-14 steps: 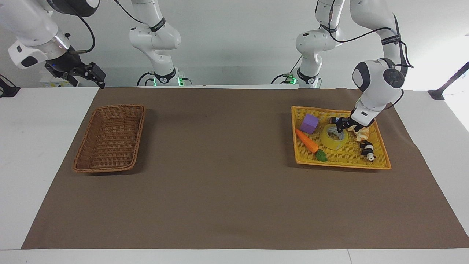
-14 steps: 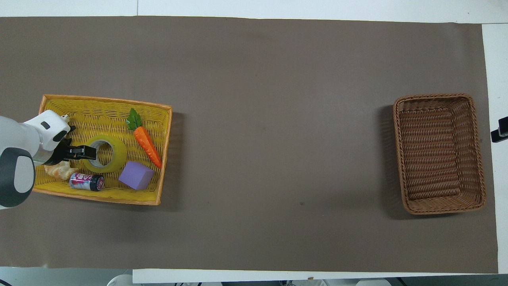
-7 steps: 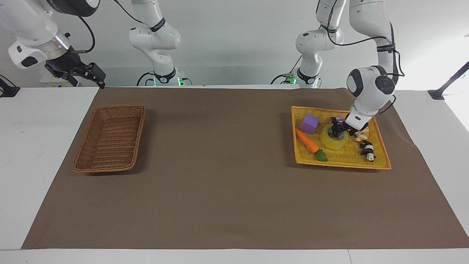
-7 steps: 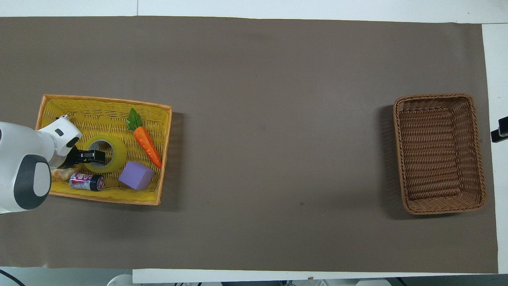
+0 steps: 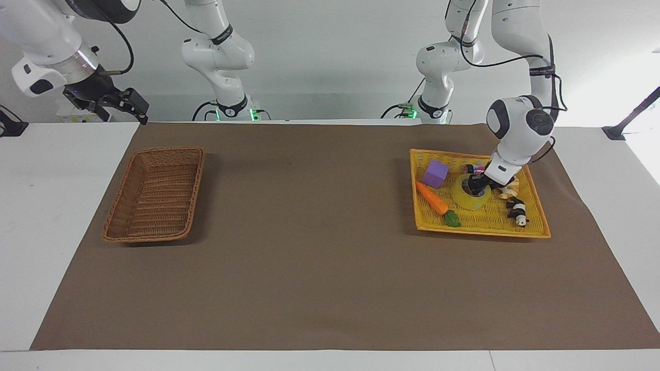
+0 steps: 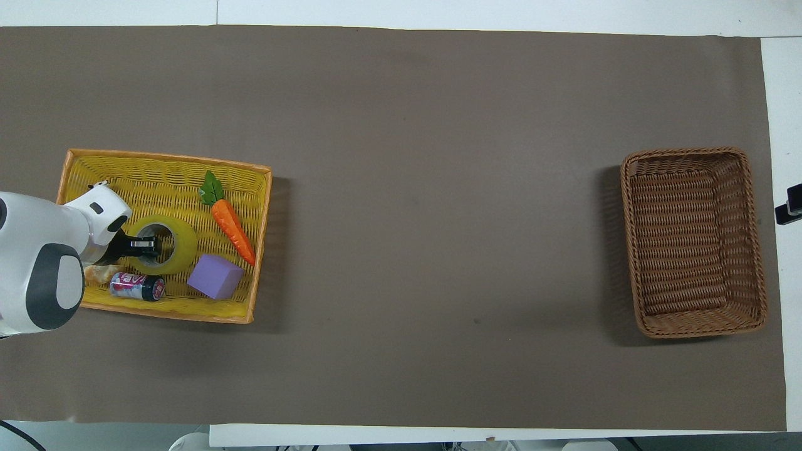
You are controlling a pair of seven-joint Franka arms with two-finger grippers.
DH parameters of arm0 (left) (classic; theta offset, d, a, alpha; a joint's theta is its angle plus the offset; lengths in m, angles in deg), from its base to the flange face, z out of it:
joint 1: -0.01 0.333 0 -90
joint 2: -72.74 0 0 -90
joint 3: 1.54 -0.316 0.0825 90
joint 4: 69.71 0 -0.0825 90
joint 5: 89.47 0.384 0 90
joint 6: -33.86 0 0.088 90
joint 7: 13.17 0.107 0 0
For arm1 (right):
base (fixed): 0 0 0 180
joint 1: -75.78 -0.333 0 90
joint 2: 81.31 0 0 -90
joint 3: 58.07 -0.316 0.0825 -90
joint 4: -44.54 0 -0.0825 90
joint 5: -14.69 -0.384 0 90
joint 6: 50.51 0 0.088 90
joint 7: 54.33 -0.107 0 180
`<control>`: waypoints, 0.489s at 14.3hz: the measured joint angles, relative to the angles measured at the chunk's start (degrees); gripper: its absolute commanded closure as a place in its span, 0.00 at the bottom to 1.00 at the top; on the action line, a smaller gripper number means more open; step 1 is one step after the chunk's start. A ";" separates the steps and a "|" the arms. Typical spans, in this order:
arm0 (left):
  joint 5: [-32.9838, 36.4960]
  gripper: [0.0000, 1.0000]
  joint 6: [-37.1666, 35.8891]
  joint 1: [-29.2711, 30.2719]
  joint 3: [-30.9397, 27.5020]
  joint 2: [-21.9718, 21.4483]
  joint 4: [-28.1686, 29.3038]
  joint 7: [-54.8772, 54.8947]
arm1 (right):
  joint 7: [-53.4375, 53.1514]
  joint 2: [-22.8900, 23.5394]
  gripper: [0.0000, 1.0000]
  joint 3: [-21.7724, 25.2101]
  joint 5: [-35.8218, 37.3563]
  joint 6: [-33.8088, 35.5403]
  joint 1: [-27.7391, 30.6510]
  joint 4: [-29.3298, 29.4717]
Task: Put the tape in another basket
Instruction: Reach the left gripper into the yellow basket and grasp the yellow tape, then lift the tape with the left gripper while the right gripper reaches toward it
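1. Since the earlier frames, seen from the facing view, the left gripper (image 5: 477,184) has slid in from the roll's edge and sunk onto the tape (image 5: 471,195), which lies flat in the yellow basket (image 5: 482,228) between the purple block (image 5: 435,173) and the small black-and-white toy (image 5: 517,211), beside the carrot (image 5: 432,198).
2. Same view: its jaws have drawn narrow and look pinched on the roll's wall on the side nearer the robots, one finger down the hole, one outside.
3. Same view: the right gripper (image 5: 135,105) waits, raised off the mat at the right arm's end of the table, jaws spread wide, holding nothing; the brown wicker basket (image 5: 119,201) sits empty well apart from the tape.
4. Overhead view: the left gripper (image 6: 145,245) reaches over the tape (image 6: 178,241), dark fingers across the wall and into the pale core; a drink can (image 6: 136,286) lies just beside.
5. My guess on handling: light, stiff, with a slick outer film. A pinch through the wall against the card core is the sound hold, though the roll may swing when lifted.
6. Overhead view: the brown wicker basket (image 6: 755,250) is the drop spot, at the far end of the mat.
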 measured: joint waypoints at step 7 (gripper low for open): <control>-0.47 1.00 -12.80 0.00 0.00 0.37 -11.87 -0.34 | 0.00 0.00 0.00 0.00 0.00 0.00 0.00 0.00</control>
